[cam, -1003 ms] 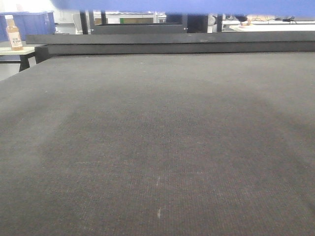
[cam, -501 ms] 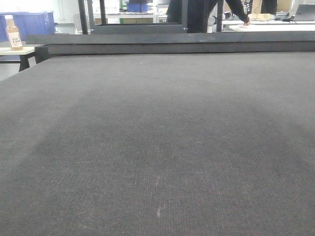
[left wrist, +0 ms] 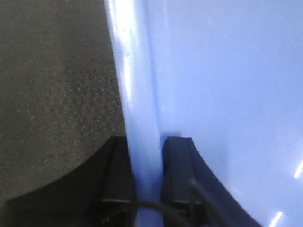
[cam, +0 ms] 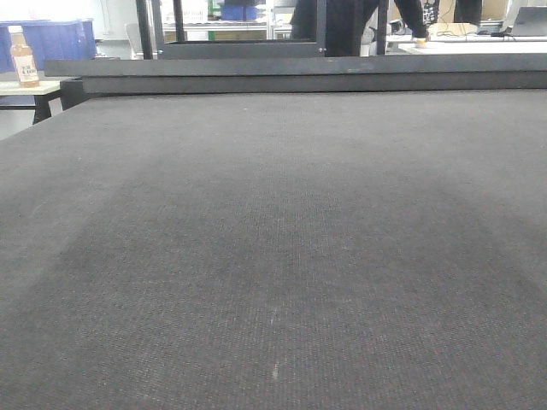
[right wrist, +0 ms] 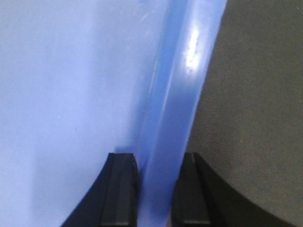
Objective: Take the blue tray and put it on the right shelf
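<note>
The blue tray (left wrist: pixel 227 85) fills the right of the left wrist view. Its rolled rim runs straight down between the two black fingers of my left gripper (left wrist: pixel 147 142), which is shut on it. In the right wrist view the blue tray (right wrist: pixel 71 85) fills the left side. My right gripper (right wrist: pixel 156 158) is shut on the rim of the opposite side, one finger inside the tray and one outside. Dark table cloth shows below both rims. Neither the tray nor the grippers appear in the front view. The right shelf is out of view.
A broad dark cloth-covered table top (cam: pixel 273 256) spreads ahead, ending in a raised dark rail (cam: pixel 299 73). At far left a bottle (cam: pixel 22 55) stands on a small side table, with blue bins (cam: pixel 60 38) behind it. A person in dark clothes (cam: pixel 342 21) stands beyond the rail.
About two seconds ago the tray's blue edge crossed the top of the front view. It has since risen out of that view, uncovering the background behind it.
</note>
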Robot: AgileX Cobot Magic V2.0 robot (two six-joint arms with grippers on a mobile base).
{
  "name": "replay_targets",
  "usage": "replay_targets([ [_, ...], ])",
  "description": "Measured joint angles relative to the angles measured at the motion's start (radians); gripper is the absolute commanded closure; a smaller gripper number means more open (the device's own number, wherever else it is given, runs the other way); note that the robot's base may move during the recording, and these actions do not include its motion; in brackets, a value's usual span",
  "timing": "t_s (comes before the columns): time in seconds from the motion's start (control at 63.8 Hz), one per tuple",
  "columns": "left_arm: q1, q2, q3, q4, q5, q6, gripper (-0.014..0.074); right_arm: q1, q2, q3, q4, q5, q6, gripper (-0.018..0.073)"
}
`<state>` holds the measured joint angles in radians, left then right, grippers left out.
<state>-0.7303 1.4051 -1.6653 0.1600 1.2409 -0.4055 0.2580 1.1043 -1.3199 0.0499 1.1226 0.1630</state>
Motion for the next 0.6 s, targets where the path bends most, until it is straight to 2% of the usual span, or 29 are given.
replay_targets([
  [0.595,0.0,0.0,0.0,0.0,0.0,0.0,0.0645,0.0,0.0,0.0,0.0,0.0,0.0,0.0502],
])
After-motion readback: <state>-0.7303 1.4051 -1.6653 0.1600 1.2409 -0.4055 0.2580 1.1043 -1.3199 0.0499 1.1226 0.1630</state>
